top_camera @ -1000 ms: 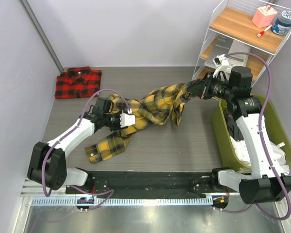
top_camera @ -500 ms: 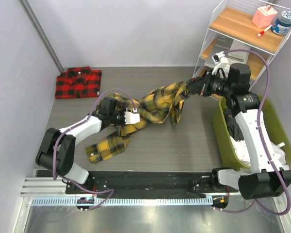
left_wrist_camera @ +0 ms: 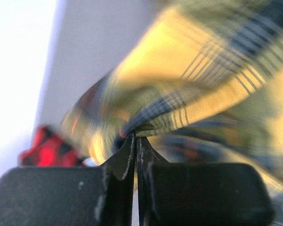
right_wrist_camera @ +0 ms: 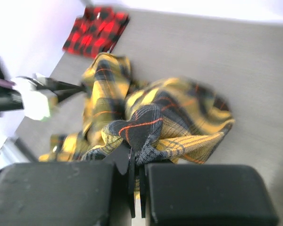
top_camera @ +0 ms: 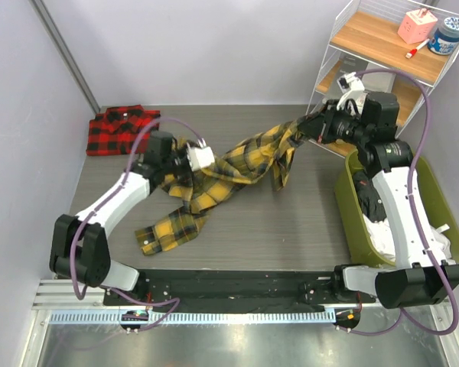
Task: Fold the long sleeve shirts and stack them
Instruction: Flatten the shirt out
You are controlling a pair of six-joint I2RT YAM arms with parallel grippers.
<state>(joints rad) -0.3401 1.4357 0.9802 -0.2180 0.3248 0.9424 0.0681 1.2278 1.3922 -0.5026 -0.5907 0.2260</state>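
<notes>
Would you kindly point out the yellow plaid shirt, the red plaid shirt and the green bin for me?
yellow plaid shirt [top_camera: 241, 164], top external view, on its bunched middle span.
red plaid shirt [top_camera: 122, 131], top external view, centre of the folded rectangle.
green bin [top_camera: 350, 218], top external view, on its left wall.

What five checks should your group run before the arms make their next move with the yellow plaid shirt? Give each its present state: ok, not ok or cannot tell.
1. The left tool is shut on the yellow shirt: ok.
2. The right tool is shut on the same shirt: ok.
3. The yellow shirt is spread flat for folding: not ok; it hangs bunched and twisted between the tools, with one end trailing on the table.
4. The red shirt is folded and lies apart from the yellow one: ok.
5. Which part of the shirt each tool holds is known: cannot tell.
</notes>
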